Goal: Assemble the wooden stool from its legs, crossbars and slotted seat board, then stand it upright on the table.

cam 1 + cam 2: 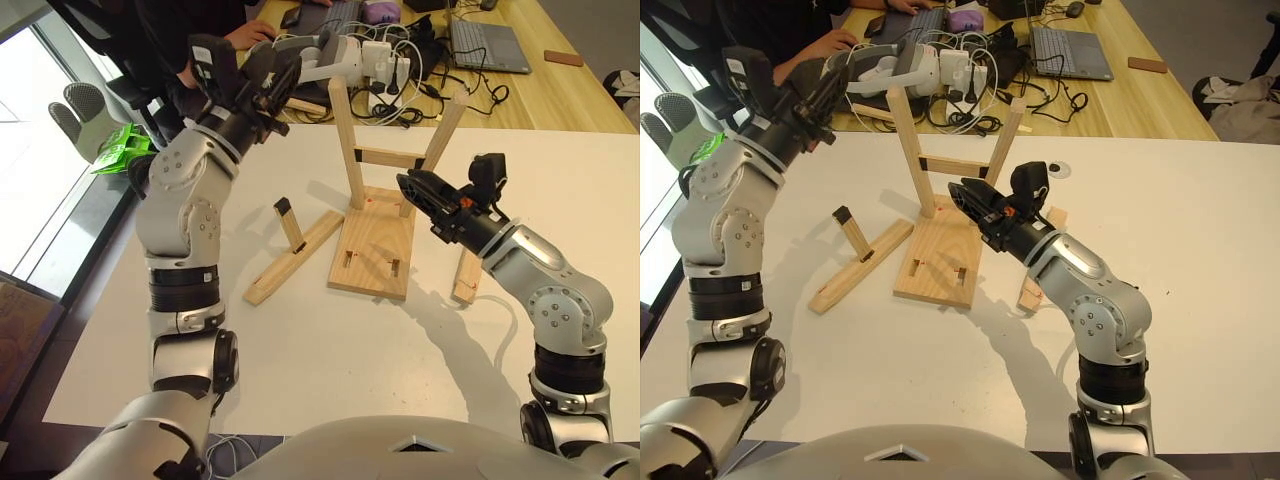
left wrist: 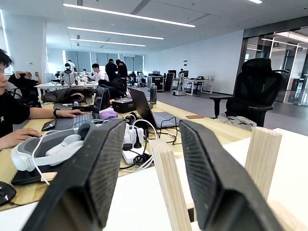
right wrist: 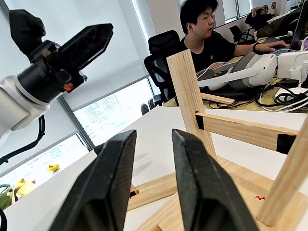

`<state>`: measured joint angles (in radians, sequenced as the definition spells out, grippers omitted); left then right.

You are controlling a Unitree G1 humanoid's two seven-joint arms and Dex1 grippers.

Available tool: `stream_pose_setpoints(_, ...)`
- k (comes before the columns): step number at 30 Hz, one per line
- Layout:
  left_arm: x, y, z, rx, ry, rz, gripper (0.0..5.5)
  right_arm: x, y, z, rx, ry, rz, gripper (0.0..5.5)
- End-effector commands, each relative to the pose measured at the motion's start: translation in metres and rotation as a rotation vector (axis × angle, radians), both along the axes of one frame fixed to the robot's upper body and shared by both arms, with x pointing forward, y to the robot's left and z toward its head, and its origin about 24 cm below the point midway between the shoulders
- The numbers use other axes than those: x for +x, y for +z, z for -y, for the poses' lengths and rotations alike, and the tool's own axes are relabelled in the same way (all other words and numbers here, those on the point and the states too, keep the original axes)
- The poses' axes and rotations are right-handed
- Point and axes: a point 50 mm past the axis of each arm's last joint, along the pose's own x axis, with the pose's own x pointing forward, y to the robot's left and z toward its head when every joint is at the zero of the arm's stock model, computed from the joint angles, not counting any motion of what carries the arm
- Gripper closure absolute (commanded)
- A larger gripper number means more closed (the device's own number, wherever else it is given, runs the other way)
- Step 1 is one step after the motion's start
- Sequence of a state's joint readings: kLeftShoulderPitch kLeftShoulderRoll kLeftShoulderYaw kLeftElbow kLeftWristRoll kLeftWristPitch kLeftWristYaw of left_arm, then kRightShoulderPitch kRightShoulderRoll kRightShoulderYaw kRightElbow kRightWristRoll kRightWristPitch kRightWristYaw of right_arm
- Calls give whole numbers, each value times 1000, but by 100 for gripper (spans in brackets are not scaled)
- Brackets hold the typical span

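1. Left arm: raised, elbow bent, forearm angled up and away over the far left of the table [image 1: 330,350]. Left gripper [image 1: 288,84] held high, level with the top of the left upright leg [image 1: 347,140], just beside it and not touching.
2. Left gripper's fingers [image 2: 91,183]: partly open, nothing between them. Leg top seen through the gap in the left wrist view, farther off.
3. Right arm: raised, elbow out to the right, forearm reaching in over the table. Right gripper [image 1: 962,193] pointing left, high above the table, on the near side of the upright legs.
4. Right gripper's fingers [image 3: 202,183]: a narrow gap between them, empty.
5. Counted: one seat board, two upright legs, one crossbar [image 1: 388,158], one loose L-shaped piece [image 1: 300,255], two more loose wooden pieces, one partly hidden under the right arm, one by the headset on the far desk.
6. Seat board: flat on the middle of the table, long axis running near to far, slightly skewed. Two slots open at its near end.
7. Upright legs: standing at the board's far end, the left one close to vertical, the right one leaning outward to the right. Crossbar: level, joining them left to right.
8. L-shaped piece: lying left of the board, long axis diagonal from near-left to far-right, short dark-tipped stub pointing up. Far end at the board's left edge; touching or not, cannot tell.
9. Nearer loose wooden piece: right of the board, long axis roughly near to far.
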<state>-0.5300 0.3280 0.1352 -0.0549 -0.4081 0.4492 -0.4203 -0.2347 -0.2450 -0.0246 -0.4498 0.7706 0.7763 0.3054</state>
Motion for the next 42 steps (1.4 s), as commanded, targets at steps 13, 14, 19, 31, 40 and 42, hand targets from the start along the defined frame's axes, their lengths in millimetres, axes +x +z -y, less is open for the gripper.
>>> stream_pose_setpoints(13,-2,-67,3,173,14,-297,345,3,1,2,-19,14,-6,414)
stream_pose_setpoints(14,-1,-49,3,152,16,-243,345,3,1,2,-18,14,-6,414)
stream_pose_setpoints(19,-1,68,-1,-8,17,64,345,2,0,5,-15,2,-10,414)
stream_pose_setpoints(31,-2,23,-3,1,24,-159,345,2,1,6,-15,4,-10,414)
stream_pose_setpoints(40,-19,-101,3,246,149,-624,345,5,2,6,-25,23,-9,414)
stream_pose_setpoints(42,-13,-88,4,216,152,-573,345,4,2,7,-27,17,-8,414)
